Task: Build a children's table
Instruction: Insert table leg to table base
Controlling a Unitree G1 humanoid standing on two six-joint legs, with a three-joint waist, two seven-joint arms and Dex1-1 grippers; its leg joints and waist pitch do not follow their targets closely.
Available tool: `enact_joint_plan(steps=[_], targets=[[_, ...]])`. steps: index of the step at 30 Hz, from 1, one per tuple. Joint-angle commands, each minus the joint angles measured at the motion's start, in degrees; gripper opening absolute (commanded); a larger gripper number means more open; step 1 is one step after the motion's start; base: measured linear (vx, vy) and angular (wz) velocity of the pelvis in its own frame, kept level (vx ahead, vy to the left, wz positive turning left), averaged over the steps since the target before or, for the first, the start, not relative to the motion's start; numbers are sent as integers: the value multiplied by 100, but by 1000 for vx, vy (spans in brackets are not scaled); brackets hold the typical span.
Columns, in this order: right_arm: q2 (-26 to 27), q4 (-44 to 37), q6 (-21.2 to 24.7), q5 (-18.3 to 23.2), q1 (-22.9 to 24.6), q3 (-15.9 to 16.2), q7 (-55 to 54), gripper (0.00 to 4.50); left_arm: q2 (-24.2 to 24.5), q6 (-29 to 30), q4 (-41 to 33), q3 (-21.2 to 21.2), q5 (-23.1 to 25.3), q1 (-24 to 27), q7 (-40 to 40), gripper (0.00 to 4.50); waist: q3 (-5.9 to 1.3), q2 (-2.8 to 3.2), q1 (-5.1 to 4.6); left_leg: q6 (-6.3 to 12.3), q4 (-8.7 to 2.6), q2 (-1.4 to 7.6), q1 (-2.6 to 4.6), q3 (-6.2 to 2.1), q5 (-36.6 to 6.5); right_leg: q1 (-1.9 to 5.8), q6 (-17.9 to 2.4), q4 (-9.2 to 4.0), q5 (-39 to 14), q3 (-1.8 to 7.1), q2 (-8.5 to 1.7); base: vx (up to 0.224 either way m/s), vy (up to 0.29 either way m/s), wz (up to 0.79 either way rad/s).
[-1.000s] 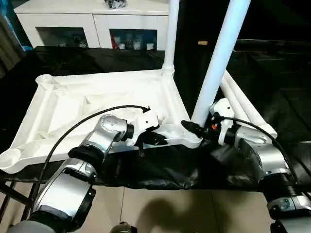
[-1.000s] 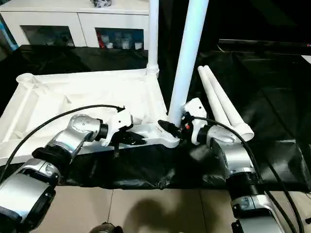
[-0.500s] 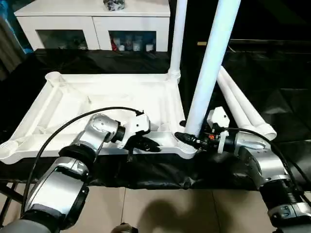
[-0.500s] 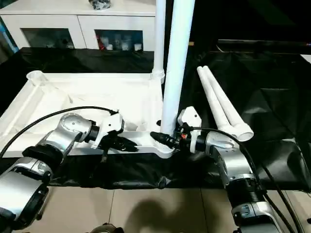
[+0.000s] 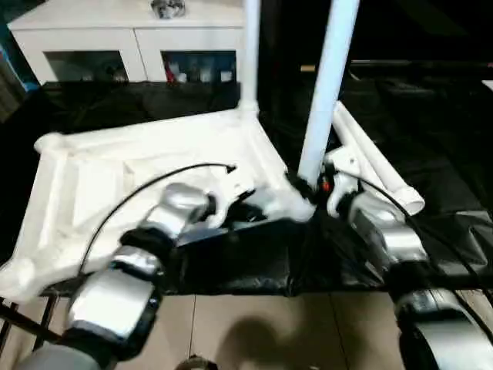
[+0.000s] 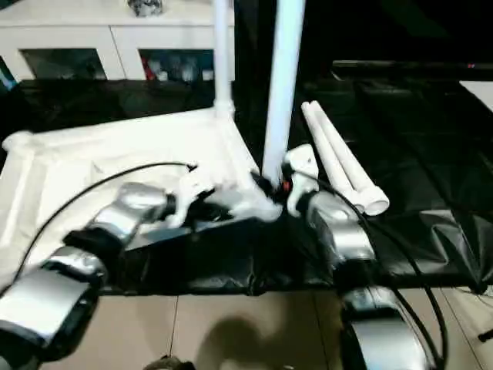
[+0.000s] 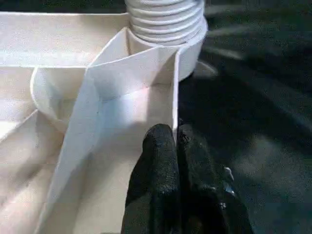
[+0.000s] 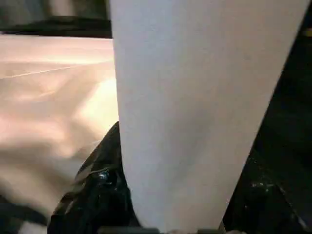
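The left hand (image 7: 174,146) has its two black fingers pressed together, pinching the thin upright rim wall of the upturned children's table top (image 5: 115,177) close to the near right corner socket. The right hand (image 5: 308,187) is clamped around the base of a white leg (image 5: 323,92) that stands upright in that same corner socket; in the right wrist view the leg's tube sits between the dark fingers (image 8: 92,195). The table top lies ribbed side up on a tabletop covered in black cloth (image 5: 431,131), with its near edge at the cloth's front. A second leg (image 5: 250,54) stands upright in the far right corner socket. Two loose legs (image 5: 377,166) lie side by side on the cloth, just to the right of the table top. A white glass-door cabinet (image 5: 115,38) stands behind
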Motion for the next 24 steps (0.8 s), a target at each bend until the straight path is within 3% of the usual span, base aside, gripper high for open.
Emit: enact_joint_plan(steps=[1,2,3,5,8,12,17,23,24], targets=[[186,459,154,-115,207,92,-159,192,-103,58,-387,248,-90,-289,569,0,-333,-77,-44,-291,-518,379,223,-256,-2620,72,-1220,-598,-2357,289,-463,0,0,0],[237,442,97,-81,211,60,-128,192,-110,-62,-415,189,-25,-255,609,0,-344,-47,-12,-187,-507,372,182,-249,-2394,110,-1259,-574,-2127,299,-479,0,0,0],[257,418,75,-57,221,46,-99,192,-103,-146,-422,154,5,-232,581,0,-360,-63,-5,-72,-516,369,121,-243,-2140,159,-1259,-542,-1828,292,-464,0,0,0],[298,329,12,1,266,17,-22,192,-65,-359,-450,66,79,-158,472,0,-401,-62,11,66,-485,366,131,-215,-1800,172,-1333,-495,-1312,291,-446,0,0,0],[278,175,-135,125,383,-65,165,192,99,-582,-606,-21,121,-17,246,0,-436,-70,32,369,-431,356,76,-188,-1232,220,-1517,-397,-440,281,-444,0,0,0],[155,-14,-313,283,580,-209,430,192,320,-703,-735,-40,98,142,59,0,-428,-67,48,561,-415,372,61,-177,-1083,234,-1610,-391,-387,258,-449,0,0,0],[5,-325,-343,401,865,-283,777,192,486,-827,-682,-2,110,218,-45,0,-395,-59,27,333,-465,391,94,-188,-1495,206,-1503,-449,-1039,267,-432,0,0,0],[-122,-417,-336,461,1030,-303,977,192,565,-825,-710,-62,93,267,-162,0,-404,-66,38,287,-463,393,94,-189,-1454,201,-1490,-438,-1017,276,-442,0,0,0],[-151,-416,-319,456,1043,-302,1006,192,574,-839,-717,-72,91,275,-194,0,-408,-93,39,320,-455,387,84,-185,-1368,209,-1514,-422,-931,274,-442,0,0,0]])
